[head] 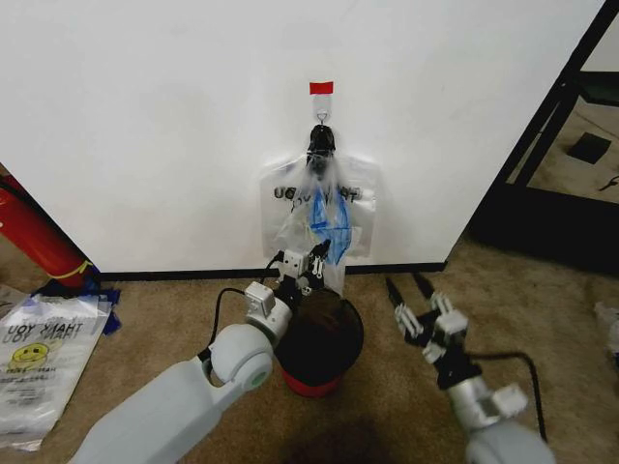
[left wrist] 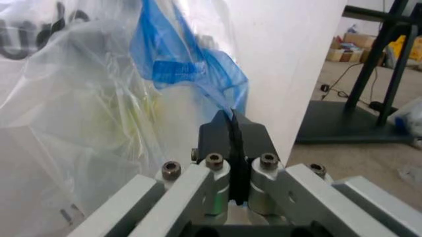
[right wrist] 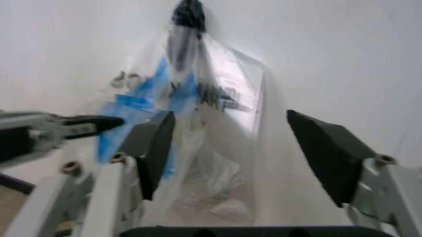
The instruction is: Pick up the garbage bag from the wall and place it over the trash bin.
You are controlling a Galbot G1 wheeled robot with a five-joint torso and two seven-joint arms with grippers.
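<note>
While pinched, garbage bag [left wrist: 99,98] between left jaws.

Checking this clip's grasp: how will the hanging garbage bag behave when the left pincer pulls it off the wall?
Probably floppy: the garbage bag hangs crumpled from the hook clip. Likely very light, being thin and see-through. It may slip or tear, since the shut left pincer pinches just a thin blue fold.

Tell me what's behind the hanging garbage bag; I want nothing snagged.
Behind the garbage bag is plain white wall, seen through the clear plastic. A black clip holds its top; the wall behind the crumpled blue folds is covered.
</note>
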